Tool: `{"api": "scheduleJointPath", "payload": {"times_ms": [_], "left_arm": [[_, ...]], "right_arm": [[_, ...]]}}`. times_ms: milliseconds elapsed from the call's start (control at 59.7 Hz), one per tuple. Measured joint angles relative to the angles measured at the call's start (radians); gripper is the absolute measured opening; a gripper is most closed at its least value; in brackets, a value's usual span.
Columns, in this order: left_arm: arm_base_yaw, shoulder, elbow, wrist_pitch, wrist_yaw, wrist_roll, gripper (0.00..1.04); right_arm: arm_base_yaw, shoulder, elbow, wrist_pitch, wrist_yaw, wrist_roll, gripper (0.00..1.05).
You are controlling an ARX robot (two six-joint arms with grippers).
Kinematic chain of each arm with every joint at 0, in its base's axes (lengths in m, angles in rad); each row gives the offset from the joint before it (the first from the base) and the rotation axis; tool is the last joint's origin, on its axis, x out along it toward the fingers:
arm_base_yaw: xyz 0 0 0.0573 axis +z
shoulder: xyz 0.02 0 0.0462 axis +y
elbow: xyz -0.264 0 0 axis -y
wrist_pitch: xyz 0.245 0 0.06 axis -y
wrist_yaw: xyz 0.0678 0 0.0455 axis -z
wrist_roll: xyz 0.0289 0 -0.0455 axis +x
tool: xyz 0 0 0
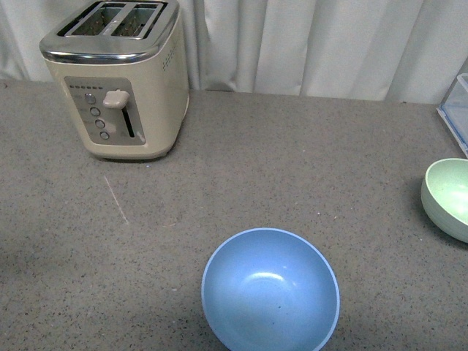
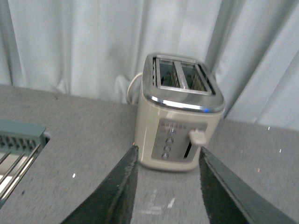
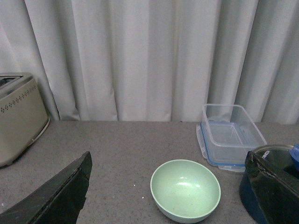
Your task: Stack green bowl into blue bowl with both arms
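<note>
Our left gripper [image 2: 168,151] points out toward roughly twelve o'clock and tilts slightly downward. Its two dark flat fingers [image 2: 112,191] are spread apart, with nothing between them. Our right gripper [image 3: 168,158] also faces about twelve o'clock. Its jaws are spread wider, the black fingers [image 3: 56,200] are far apart, and nothing is held. We cannot see either arm behind its wrist.
</note>
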Motion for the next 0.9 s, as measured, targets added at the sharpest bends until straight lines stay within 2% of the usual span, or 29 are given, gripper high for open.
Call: {"api": "scheduleJointPath", "payload": {"times_ms": [117, 201, 285, 352, 821, 854, 905], "left_arm": [[0.0, -0.334, -0.064, -0.325, 0.0, 0.045, 0.19], [0.0, -0.699, -0.063, -0.668, 0.001, 0.056, 0.04], [0.0, -0.977, -0.063, -0.902, 0.0, 0.061, 0.04], [0.0, -1.046, -0.063, -0.941, 0.0, 0.064, 0.04], [0.0, -1.056, -0.063, -0.946, 0.0, 0.071, 0.04], [0.0, -1.056, -0.063, -0.946, 0.0, 0.071, 0.06], [0.0, -1.056, -0.063, -0.946, 0.0, 0.071, 0.14]], "right_arm": [[0.0, 0.0, 0.0, 0.0, 0.001, 0.0, 0.96], [0.0, 0.002, 0.0, 0.0, 0.0, 0.0, 0.96], [0.0, 0.001, 0.0, 0.0, 0.0, 0.0, 0.96], [0.0, 0.0, 0.0, 0.0, 0.0, 0.0, 0.96], [0.0, 0.0, 0.0, 0.0, 0.0, 0.0, 0.96], [0.0, 0.0, 0.0, 0.0, 0.001, 0.0, 0.96], [0.0, 0.0, 0.0, 0.0, 0.001, 0.0, 0.96]]}}
